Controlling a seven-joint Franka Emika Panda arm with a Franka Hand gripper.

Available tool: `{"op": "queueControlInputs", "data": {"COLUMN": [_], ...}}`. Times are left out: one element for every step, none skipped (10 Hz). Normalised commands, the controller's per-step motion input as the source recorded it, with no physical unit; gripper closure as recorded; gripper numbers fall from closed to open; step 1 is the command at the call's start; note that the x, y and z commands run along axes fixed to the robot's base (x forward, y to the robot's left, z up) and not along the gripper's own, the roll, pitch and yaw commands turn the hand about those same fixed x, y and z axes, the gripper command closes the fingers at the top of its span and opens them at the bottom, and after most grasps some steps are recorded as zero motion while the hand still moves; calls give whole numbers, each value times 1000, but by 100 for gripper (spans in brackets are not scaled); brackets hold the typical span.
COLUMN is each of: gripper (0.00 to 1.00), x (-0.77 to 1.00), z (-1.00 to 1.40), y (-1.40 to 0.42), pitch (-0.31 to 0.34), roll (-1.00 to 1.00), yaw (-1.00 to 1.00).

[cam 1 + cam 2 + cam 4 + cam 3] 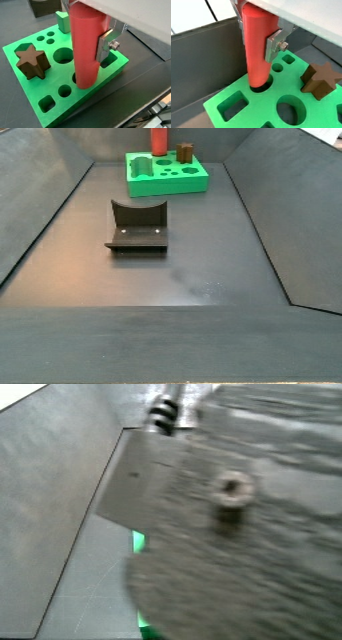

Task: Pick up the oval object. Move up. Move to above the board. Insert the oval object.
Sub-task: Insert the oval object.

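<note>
The oval object is a smooth red peg, upright between my gripper's silver fingers. The gripper is shut on it. The peg's lower end hangs just above a hole of the bright green board. In both wrist views the peg hides the far finger and most of that hole. It shows the same way in a wrist view, with the peg, gripper and board. In a side view the board lies at the far end of the bin with the peg held above it.
A brown star block sits in the board, also seen in a wrist view and a side view. A small green notched block stands at the board's far edge. The fixture stands mid-floor. A blurred grey body fills a side view.
</note>
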Motion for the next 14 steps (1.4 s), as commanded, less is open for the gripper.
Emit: {"op": "queueControlInputs", "data": {"gripper": [100, 100, 100, 100, 100, 100, 100, 100, 100, 100, 100, 100, 100, 100], "x": [20, 0, -26, 0, 0, 0, 0, 0, 0, 129, 31, 151, 343, 346], "z": [-454, -360, -274, -254, -860, -897, -811, -829, -594, -351, -323, -480, -1000, -1000], "y": [163, 377, 326, 51, -183, -197, -137, -194, -143, -111, -77, -140, -346, -389], "pitch": [69, 103, 73, 4, 0, 0, 3, 0, 0, 0, 4, 0, 0, -30], "roll": [257, 240, 199, 50, 166, 141, 147, 114, 80, 0, 24, 34, 153, 103], "yaw": [371, 323, 194, 0, -9, -91, -120, -306, -289, -214, -257, -254, -257, -251]}}
